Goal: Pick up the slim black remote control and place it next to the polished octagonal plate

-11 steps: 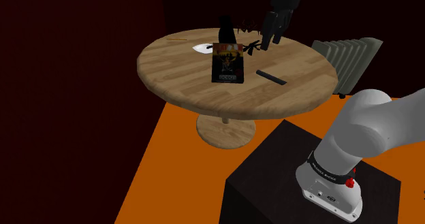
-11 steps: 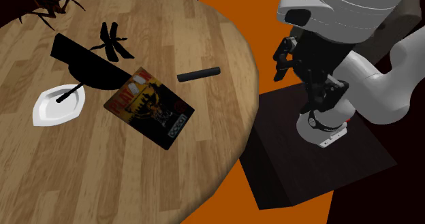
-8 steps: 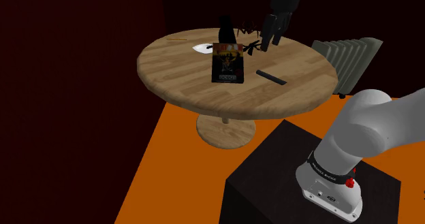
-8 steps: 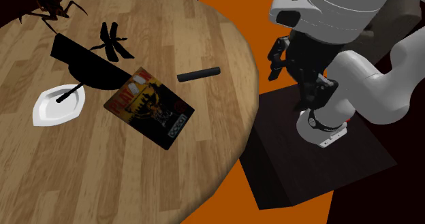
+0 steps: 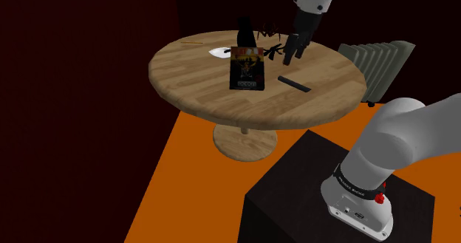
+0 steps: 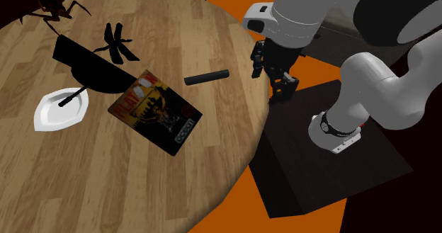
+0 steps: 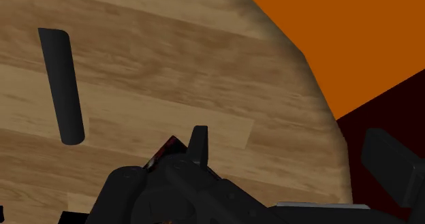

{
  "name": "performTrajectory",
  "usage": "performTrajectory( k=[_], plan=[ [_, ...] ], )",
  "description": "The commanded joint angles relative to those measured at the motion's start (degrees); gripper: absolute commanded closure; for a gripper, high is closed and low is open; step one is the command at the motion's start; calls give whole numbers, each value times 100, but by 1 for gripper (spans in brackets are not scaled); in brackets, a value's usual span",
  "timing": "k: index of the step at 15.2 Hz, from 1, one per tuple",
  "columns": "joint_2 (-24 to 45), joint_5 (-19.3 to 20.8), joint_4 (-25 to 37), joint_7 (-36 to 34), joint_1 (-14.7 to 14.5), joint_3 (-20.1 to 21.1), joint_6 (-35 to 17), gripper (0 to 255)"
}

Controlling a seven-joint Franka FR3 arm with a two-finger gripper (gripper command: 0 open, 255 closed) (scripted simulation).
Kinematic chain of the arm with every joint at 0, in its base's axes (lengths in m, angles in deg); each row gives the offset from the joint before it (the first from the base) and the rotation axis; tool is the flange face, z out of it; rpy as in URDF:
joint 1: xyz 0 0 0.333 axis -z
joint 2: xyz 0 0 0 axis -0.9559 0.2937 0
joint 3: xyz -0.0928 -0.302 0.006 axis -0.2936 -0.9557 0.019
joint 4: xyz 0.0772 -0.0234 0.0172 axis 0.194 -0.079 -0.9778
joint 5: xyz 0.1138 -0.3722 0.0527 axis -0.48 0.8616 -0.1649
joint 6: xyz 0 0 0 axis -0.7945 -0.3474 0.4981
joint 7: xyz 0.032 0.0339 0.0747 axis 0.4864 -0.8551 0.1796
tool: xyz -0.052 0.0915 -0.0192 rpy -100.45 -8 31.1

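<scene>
Overhead, the black fingers (image 7: 391, 167) hang apart and hold nothing, above the rim of the round wooden tabletop (image 6: 225, 161).

The slim black remote (image 6: 207, 76) lies flat on the wood, near the fingers in the second exterior view. In the wrist view it is off to one side of them, not between them. A case with a bright printed cover (image 6: 156, 112) lies between the remote and the white octagonal plate (image 6: 62, 109), so remote and plate are well apart. A black dragonfly figure (image 6: 117, 42) lies beyond the case, farther from the arm. Orange floor (image 7: 354, 32) shows past the rim, and the arm's dark stand (image 5: 295, 182) sits close to the tabletop.
</scene>
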State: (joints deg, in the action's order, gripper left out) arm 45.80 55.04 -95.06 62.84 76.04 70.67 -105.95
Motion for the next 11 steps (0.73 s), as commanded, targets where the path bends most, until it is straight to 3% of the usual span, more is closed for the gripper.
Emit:
performTrajectory(
  k=[1,11],
  plan=[
    [144,126,-163,185,100,-210,-371,0],
    [1446,420,-301,1056,401,-1247,-2109,0]
  ],
)
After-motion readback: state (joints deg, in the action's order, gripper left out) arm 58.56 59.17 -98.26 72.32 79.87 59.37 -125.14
